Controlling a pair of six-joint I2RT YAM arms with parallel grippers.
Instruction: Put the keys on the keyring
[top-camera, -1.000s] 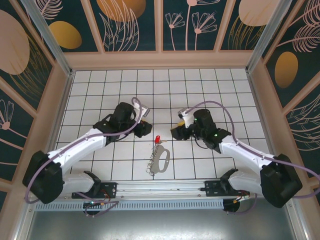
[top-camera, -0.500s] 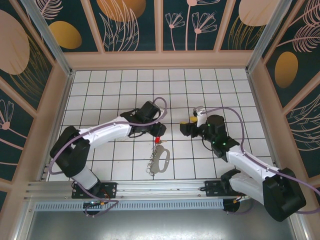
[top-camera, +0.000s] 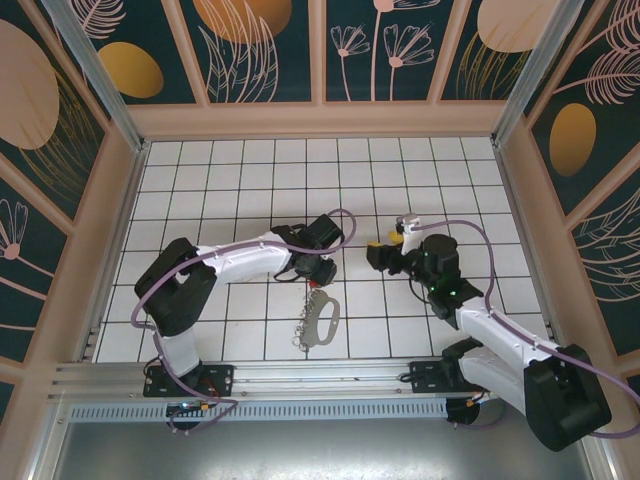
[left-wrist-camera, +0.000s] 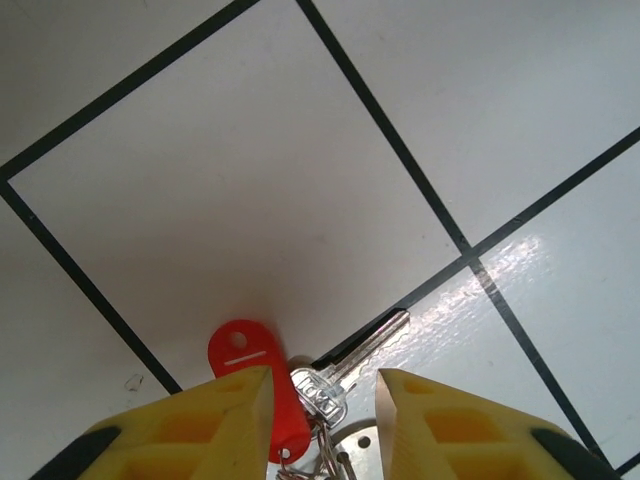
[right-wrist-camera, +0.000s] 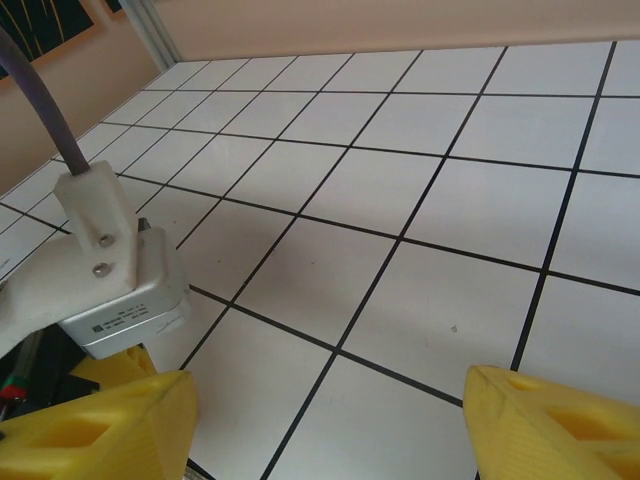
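Note:
The pale grey keyring (top-camera: 327, 320) lies on the white tiled floor near the front, with a short chain of small silvery links (top-camera: 300, 335) at its left side. Just behind it, my left gripper (top-camera: 316, 272) hangs low over the red-headed piece (left-wrist-camera: 250, 362) and a silvery key (left-wrist-camera: 360, 355). Its yellow fingers (left-wrist-camera: 235, 425) stand open on either side of these two, touching neither. Small linking rings (left-wrist-camera: 330, 445) join the key and the red piece. My right gripper (top-camera: 378, 253) is open above bare tiles, to the right of the left one, with nothing between its fingers (right-wrist-camera: 545, 420).
The left arm's grey wrist housing (right-wrist-camera: 110, 290) and purple cable (right-wrist-camera: 40, 110) sit close to my right gripper's left side. Dark patterned walls in pale wooden frames stand on three sides of the tiled floor (top-camera: 420, 180). A metal rail (top-camera: 320, 378) runs along the front edge.
The left arm has swung right and forward, bringing its gripper down over the red-headed piece. The right gripper has drawn slightly to the right. Keyring and chain have not moved.

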